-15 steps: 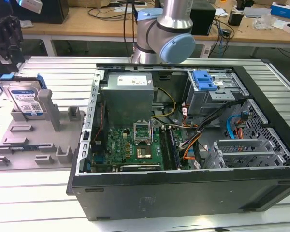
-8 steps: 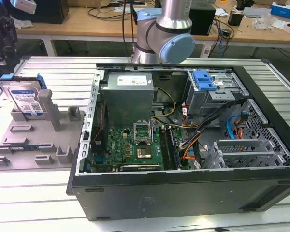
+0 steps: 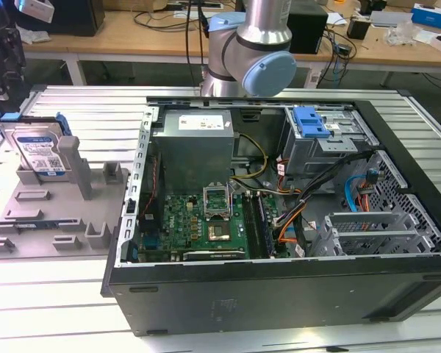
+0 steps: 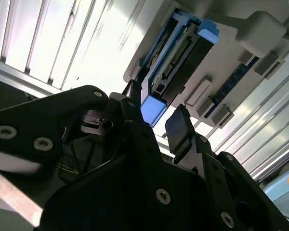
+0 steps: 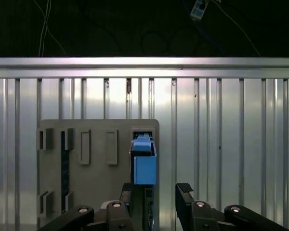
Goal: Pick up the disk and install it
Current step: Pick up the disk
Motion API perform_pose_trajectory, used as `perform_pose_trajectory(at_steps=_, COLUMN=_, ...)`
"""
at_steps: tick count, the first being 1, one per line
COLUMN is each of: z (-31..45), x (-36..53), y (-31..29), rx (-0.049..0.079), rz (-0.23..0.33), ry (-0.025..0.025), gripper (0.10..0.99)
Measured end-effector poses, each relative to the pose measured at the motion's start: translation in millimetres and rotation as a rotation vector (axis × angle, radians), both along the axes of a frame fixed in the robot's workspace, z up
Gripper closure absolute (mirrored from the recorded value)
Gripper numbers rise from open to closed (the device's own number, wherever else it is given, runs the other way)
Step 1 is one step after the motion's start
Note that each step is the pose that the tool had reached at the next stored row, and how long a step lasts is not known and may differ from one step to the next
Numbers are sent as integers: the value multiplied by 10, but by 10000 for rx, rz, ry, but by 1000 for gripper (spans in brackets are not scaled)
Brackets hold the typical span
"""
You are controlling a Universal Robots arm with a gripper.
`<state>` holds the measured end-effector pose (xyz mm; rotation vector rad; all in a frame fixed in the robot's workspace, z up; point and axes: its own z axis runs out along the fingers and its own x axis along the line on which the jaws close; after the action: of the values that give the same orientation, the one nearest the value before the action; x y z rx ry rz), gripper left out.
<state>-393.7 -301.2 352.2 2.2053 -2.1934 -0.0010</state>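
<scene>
The hand [image 5: 155, 190] is spread apart and grips nothing. Just beyond its fingers, the disk [image 5: 144, 161] stands on edge in a slot of the grey plate [image 5: 96, 185]. The plate lies on the ribbed metal desk [image 5: 231, 144], beside an open computer case [image 3: 279, 220].

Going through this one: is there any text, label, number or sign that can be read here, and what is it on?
No text can be quoted.
Label on the disk: printed lines, too small to read.
Sticker on the power supply: print, too small to read.
Markings on the motherboard: too small to read.
Both wrist views: no legible text on the disk's end or the pincer.
</scene>
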Motion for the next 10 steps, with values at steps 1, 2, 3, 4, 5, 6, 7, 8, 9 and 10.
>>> perform_pose_trajectory(at_steps=1, z=-4, x=-4, y=-1, rx=0, rz=14, ry=0, gripper=604)
perform_pose_trajectory(at_steps=2, z=-13, x=-13, y=-2, rx=-1, rz=42, ry=0, gripper=604)
perform_pose_trajectory(at_steps=3, z=-20, x=-22, y=-5, rx=-1, rz=74, ry=0, gripper=604)
perform_pose_trajectory(at_steps=4, z=-28, x=-30, y=-8, rx=-1, rz=104, ry=0, gripper=604)
perform_pose_trajectory(at_steps=5, z=-34, x=-35, y=-10, rx=-1, rz=121, ry=0, gripper=604)
perform_pose_trajectory(at_steps=6, z=-39, x=-39, y=-13, rx=-1, rz=135, ry=1, gripper=604)
perform_pose_trajectory(at_steps=7, z=-45, x=-44, y=-16, rx=-1, rz=151, ry=0, gripper=604)
perform_pose_trajectory(at_steps=8, z=-51, x=-48, y=-19, rx=-1, rz=167, ry=1, gripper=604)
perform_pose_trajectory(at_steps=9, z=-63, x=-55, y=-28, rx=-1, rz=193, ry=1, gripper=604)
perform_pose_trajectory(at_steps=10, z=-70, x=-59, y=-38, rx=-1, rz=211, ry=1, gripper=604)
